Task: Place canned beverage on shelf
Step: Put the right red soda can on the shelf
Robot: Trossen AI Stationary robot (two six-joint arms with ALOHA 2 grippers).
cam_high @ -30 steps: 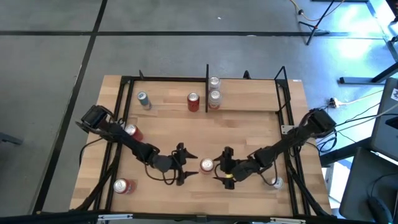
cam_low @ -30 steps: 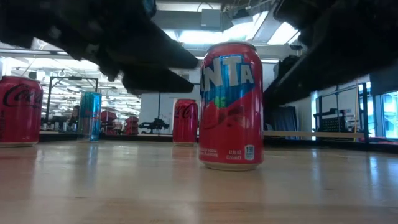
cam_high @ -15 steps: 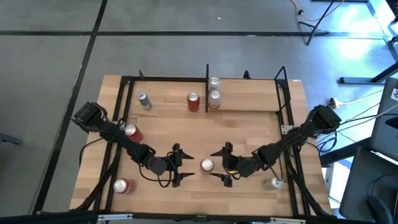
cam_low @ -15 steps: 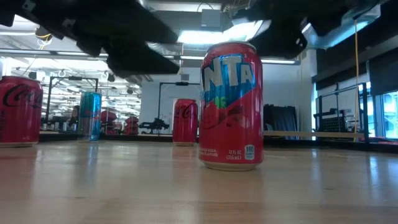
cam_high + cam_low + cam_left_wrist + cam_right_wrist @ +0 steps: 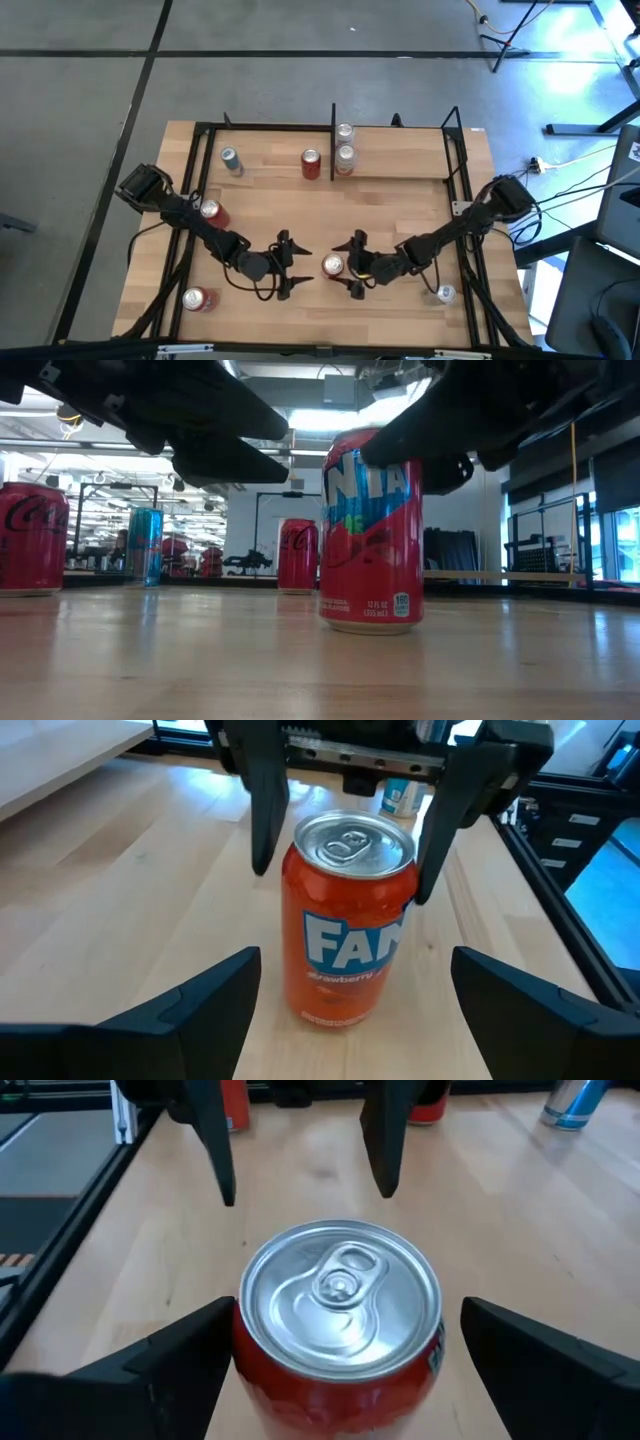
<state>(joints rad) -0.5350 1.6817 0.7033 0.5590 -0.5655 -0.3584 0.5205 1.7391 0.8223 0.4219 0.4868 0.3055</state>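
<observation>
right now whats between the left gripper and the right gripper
In the high view, the red Fanta can stands upright between the open left gripper and the open right gripper. The right wrist view shows its fingers flanking the can without touching.

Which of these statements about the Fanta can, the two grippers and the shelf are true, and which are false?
1. The Fanta can stands upright on the table. True.
2. The right gripper is shut on the Fanta can. False: its fingers are open, one on each side of the can's top, not touching it.
3. The left gripper is open, beside the can. True.
4. The Fanta can is already on the shelf. False: it stands near the table's front edge, between the two grippers.
5. A Coca-Cola can stands on the table, left of the shelf. True.
</observation>
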